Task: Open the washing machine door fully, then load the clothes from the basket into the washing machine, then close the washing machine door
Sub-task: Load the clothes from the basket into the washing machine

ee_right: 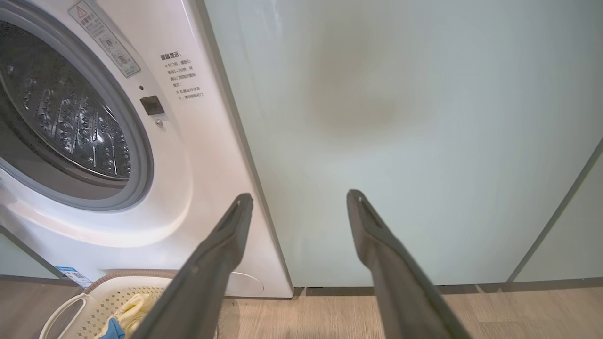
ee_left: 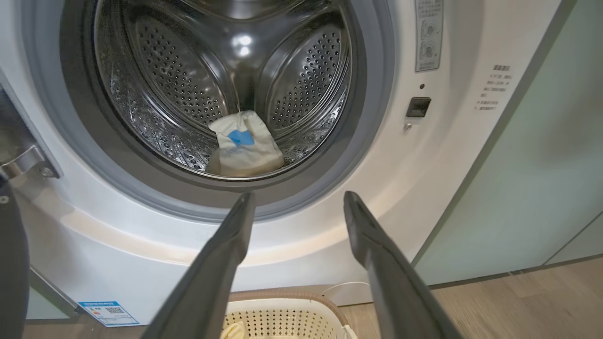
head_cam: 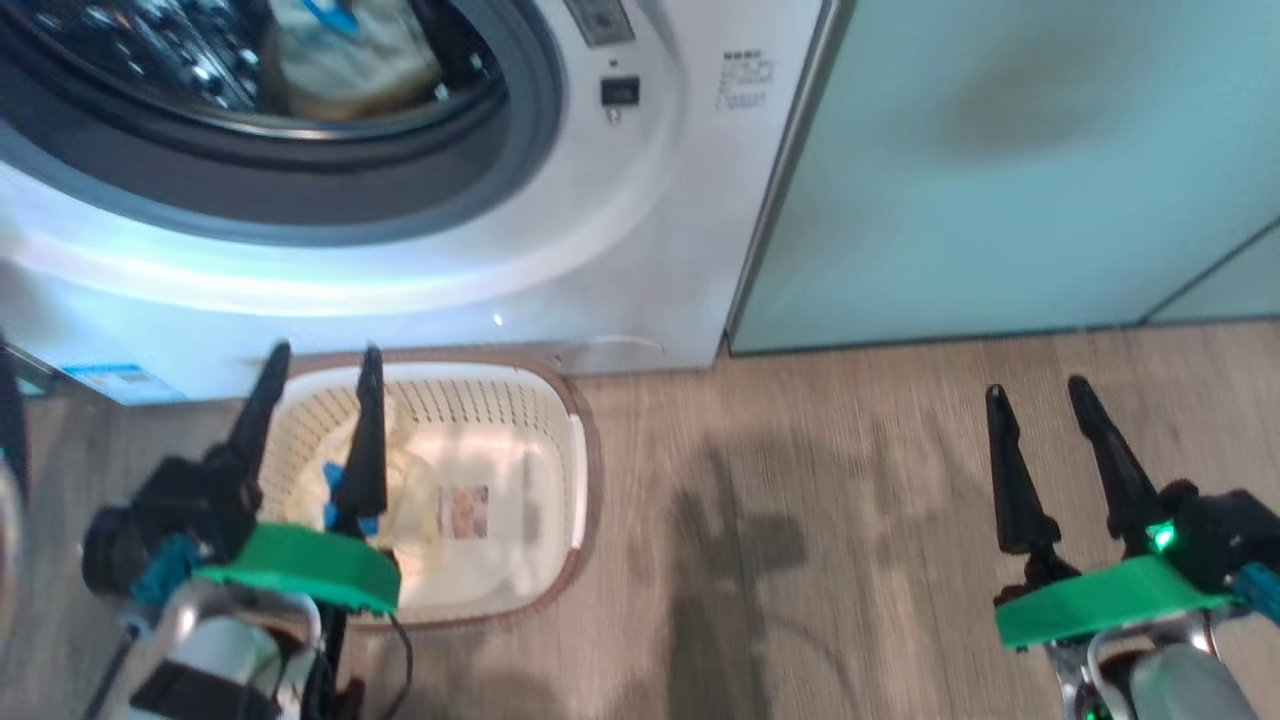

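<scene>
The left gripper hangs at 8 o'clock in the head view, its two dark fingers spread apart with nothing between them, over the left part of the basket. The basket sits on the wooden floor just in front of the washing machine, its brown rim close to the machine's base. Inside it, under the left fingers, lies part of the clothes: pale yellow fabric with a blue patch, beside a label on the basket's floor.

In the left wrist view the fingers point at the lower edge of the grey rubber ring. Past it, at 12 o'clock, one pale garment with a blue patch rests at the bottom of the steel drum. At 9 o'clock in that view a dark edge of the washing machine door shows below a metal hinge, swung away from the opening. A blue sticker sits low on the machine's front at 7 o'clock.

The right gripper is at 4 o'clock in the head view, fingers likewise parted and holding nothing, above the floor and well apart from the basket. Its wrist view faces a pale green cabinet standing just beside the machine.
</scene>
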